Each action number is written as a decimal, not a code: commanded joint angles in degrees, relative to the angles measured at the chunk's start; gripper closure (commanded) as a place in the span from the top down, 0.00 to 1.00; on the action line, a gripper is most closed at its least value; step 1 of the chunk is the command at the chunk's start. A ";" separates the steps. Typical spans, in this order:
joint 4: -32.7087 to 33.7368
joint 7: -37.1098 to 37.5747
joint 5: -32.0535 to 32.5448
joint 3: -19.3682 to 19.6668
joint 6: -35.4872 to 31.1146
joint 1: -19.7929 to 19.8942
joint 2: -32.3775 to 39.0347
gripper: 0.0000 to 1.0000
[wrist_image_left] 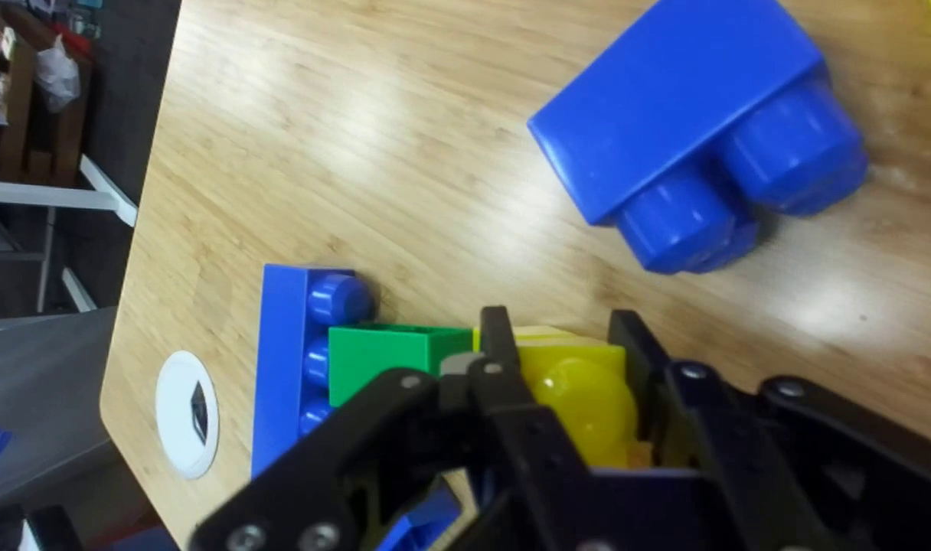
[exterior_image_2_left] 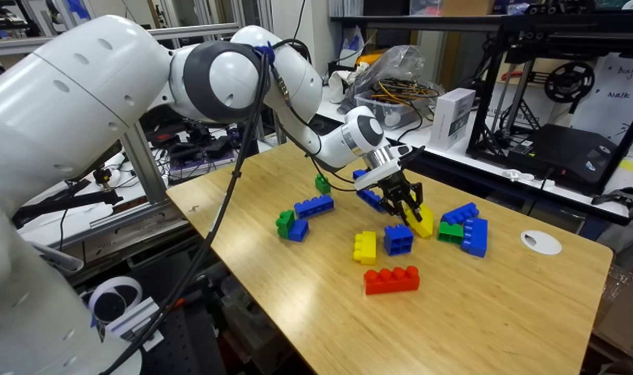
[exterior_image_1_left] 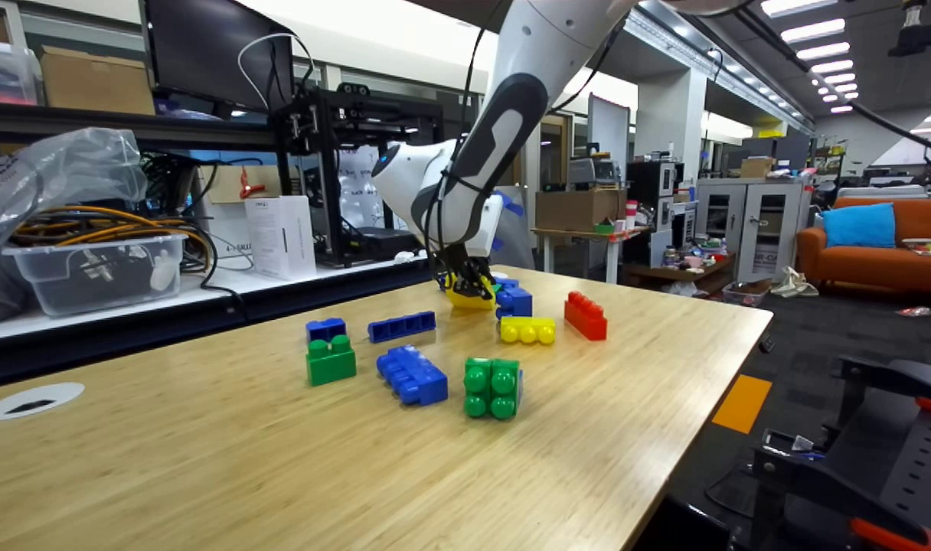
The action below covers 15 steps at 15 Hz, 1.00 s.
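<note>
My gripper (wrist_image_left: 561, 337) is shut on a yellow brick (wrist_image_left: 580, 398), a finger on each side and a round stud facing the wrist camera. In an exterior view this yellow brick (exterior_image_2_left: 423, 221) is tilted under the gripper (exterior_image_2_left: 411, 212); I cannot tell whether it touches the table. Close beside it, past one finger, sits a green brick (wrist_image_left: 381, 356) against a studded blue brick (wrist_image_left: 282, 360). Another blue brick (wrist_image_left: 423, 520) shows partly behind the gripper's linkage. A two-by-two blue brick (wrist_image_left: 680, 99) lies on its side nearby, also seen in both exterior views.
A second yellow brick (exterior_image_2_left: 366, 247) and a red brick (exterior_image_2_left: 392, 280) lie towards the table's near edge. Green bricks (exterior_image_1_left: 492, 388) and blue bricks (exterior_image_1_left: 412, 375) are scattered elsewhere on the wooden table (exterior_image_1_left: 282, 459). A shelf with a black-framed machine (exterior_image_2_left: 566, 151) runs along one side.
</note>
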State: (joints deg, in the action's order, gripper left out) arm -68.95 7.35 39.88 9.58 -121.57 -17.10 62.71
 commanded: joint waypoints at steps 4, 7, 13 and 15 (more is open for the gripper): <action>4.70 -15.06 -7.03 -8.10 0.04 4.26 3.45 0.10; 5.59 -23.24 -11.85 -10.35 0.55 5.79 2.48 0.10; 4.46 -37.72 -23.82 -17.10 3.09 10.57 -1.40 0.10; 2.74 -40.78 -27.20 -18.95 4.57 12.27 -4.08 0.10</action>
State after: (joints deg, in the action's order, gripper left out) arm -62.61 -28.59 16.91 -5.85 -119.18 -7.95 62.54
